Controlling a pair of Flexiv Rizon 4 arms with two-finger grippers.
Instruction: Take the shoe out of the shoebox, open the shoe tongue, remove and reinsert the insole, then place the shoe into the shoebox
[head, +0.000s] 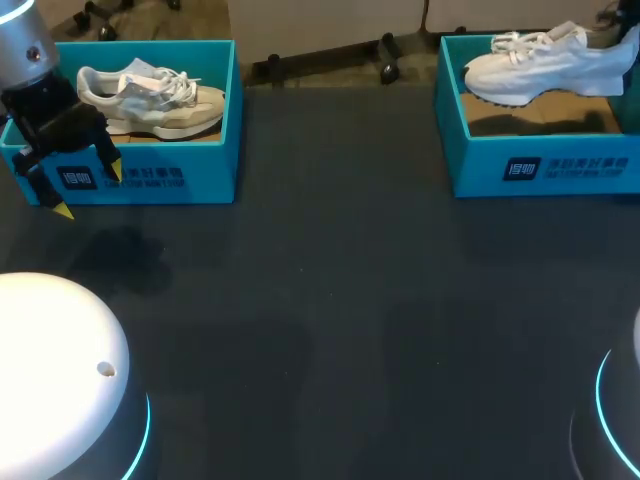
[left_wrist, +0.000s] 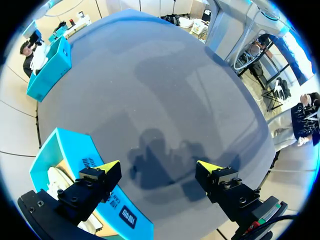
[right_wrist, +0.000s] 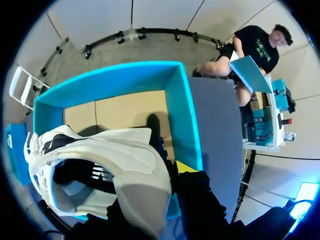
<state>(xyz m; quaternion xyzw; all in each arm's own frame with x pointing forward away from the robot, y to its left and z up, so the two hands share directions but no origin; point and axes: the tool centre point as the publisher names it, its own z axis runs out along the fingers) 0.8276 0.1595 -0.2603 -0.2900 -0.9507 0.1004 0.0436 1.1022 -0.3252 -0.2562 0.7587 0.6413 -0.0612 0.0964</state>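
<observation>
- Head view, stock: one desk (head: 330, 300). Two teal boxes stand well apart at its far corners, the left shoebox (head: 200, 170) and the right shoebox (head: 470, 165)
- Head view, shoes: two, one per box. The cream shoe (head: 150, 100) lies in the left shoebox. The white shoe (head: 540, 65) rides above the floor of the right shoebox, toe lower than heel
- Head view, left hand (head: 88, 190): fingers spread and empty, hanging just before the left shoebox's front wall. Risk: a sideways swing lower down would likely knock that box askew
- Left wrist view: left hand (left_wrist: 159, 169) wide open over bare desk (left_wrist: 175, 90), nothing between the tips. The left shoebox (left_wrist: 65, 150) sits just beside one finger and the right shoebox (left_wrist: 50, 70) far across. Count agrees: two boxes
- Right wrist view: right hand (right_wrist: 167, 182) appears clamped on the heel end of the white shoe (right_wrist: 125, 160). One yellow tip shows outside the shoe and the other is hidden by it. The shoe hangs over the cardboard floor of the right shoebox (right_wrist: 187, 115)
- Risk, right side: the hold is at the heel only, so the drooping toe may catch the box wall and drag the box, or the soft heel may slip free
</observation>
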